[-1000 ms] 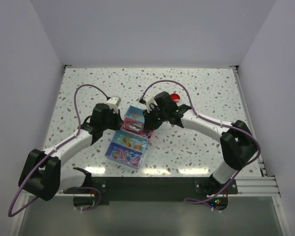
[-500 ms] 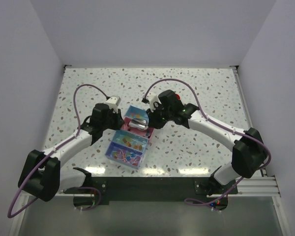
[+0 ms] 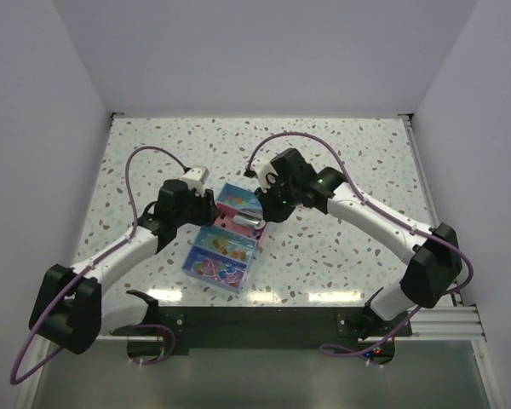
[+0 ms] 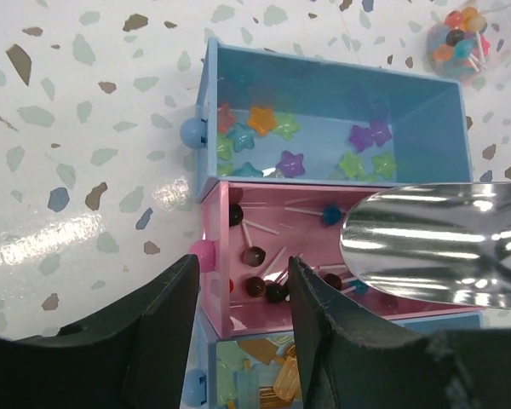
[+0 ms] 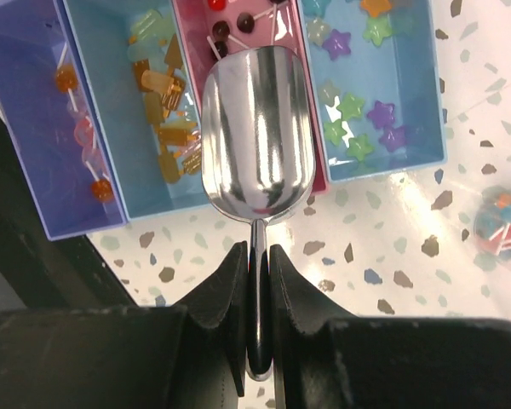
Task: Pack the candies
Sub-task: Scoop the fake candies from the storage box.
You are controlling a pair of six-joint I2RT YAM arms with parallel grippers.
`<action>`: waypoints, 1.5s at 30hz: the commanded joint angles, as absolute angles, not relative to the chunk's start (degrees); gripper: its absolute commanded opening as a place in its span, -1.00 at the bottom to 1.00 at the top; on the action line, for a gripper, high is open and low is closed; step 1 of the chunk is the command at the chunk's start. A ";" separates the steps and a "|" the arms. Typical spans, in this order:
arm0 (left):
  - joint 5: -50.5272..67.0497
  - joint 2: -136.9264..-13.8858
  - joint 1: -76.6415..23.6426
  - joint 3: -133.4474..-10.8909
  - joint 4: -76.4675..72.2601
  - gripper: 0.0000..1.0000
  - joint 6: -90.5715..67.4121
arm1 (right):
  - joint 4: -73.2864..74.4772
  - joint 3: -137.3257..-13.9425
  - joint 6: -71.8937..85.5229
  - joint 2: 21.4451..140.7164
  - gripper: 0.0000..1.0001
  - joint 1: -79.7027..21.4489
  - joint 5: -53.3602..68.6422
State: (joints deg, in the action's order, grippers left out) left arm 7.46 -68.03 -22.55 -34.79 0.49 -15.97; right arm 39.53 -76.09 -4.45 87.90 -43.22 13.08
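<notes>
candies [image 4: 254, 256] flat, long axes mixed

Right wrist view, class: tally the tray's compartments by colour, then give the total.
Blue compartments: 2
Pink compartment: 1
Purple compartment: 1
Total: 4

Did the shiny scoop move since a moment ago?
Yes. The scoop has risen and shifted a little to the right, over the pink tray, which has not moved.
</notes>
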 commanded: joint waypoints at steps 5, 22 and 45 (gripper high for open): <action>10.37 -72.77 -22.76 -36.91 -0.79 -0.20 -13.98 | 52.46 -83.93 -5.01 90.61 -1.00 -44.21 8.35; 14.50 -74.88 -22.76 -36.39 -3.51 -1.00 -12.57 | 71.09 -99.39 -0.97 99.57 -1.00 -46.14 6.42; 19.69 -74.79 -22.85 -34.45 -9.40 -1.00 -15.38 | 85.87 -112.94 3.52 117.33 -1.00 -49.57 -3.25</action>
